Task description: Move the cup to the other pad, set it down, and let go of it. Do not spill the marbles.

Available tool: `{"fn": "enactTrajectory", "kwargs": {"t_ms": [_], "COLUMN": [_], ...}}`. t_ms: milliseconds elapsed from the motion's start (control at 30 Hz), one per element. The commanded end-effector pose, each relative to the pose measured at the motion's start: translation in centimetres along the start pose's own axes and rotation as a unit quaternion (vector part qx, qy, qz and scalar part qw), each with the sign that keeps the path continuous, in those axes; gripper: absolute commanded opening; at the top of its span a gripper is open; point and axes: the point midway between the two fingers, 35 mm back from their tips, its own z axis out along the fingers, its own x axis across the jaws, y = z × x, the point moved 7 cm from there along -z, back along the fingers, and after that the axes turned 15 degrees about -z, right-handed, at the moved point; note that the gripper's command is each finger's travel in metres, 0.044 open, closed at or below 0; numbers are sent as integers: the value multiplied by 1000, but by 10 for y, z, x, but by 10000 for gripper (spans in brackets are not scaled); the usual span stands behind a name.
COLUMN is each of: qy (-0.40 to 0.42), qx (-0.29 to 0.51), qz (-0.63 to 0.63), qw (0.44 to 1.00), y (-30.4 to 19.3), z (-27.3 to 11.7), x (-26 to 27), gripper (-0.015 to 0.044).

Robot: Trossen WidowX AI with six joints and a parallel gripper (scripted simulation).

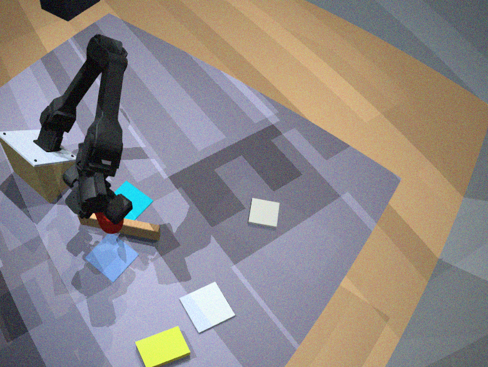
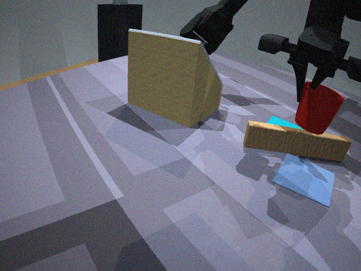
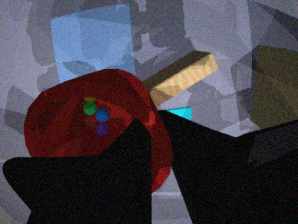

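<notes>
My gripper [image 2: 306, 93] [image 3: 152, 117] is shut on the wall of the red cup [image 1: 111, 226] [image 2: 319, 107] [image 3: 57, 126]. The cup is held off the table, open end up, and leans a little in the exterior view. Several marbles lie inside it, among them a green marble [image 3: 90, 108], a blue marble [image 3: 102, 114] and a purple marble [image 3: 101, 129]. The cup appears over the wooden bar, between the blue pad [image 1: 112, 260] [image 2: 306, 180] [image 3: 96, 38] and the cyan pad [image 1: 136, 199] [image 2: 277, 120] [image 3: 182, 112]. The arm and cup partly hide the cyan pad.
The wooden bar [image 1: 144, 230] [image 2: 271, 137] [image 3: 184, 80] stands between the two pads, close under the cup. A white square [image 1: 209, 307], a cream block [image 1: 263, 211] and a yellow block [image 1: 162, 347] lie farther off. The arm's wooden base [image 1: 31, 173] [image 2: 163, 78] stands behind.
</notes>
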Motion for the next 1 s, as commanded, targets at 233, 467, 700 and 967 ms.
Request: {"fn": "enactTrajectory", "kwargs": {"t_ms": [233, 467, 700, 967], "qy": [3, 3, 3, 2], "qx": [0, 1, 1, 2], "qz": [-1, -1, 0, 0], "qw": [1000, 1000, 1000, 1000], "y": [-21, -34, -47, -61], "z": [-1, -2, -2, -2], "x": [-4, -7, -10, -13], "gripper": [0, 0, 0, 0]}}
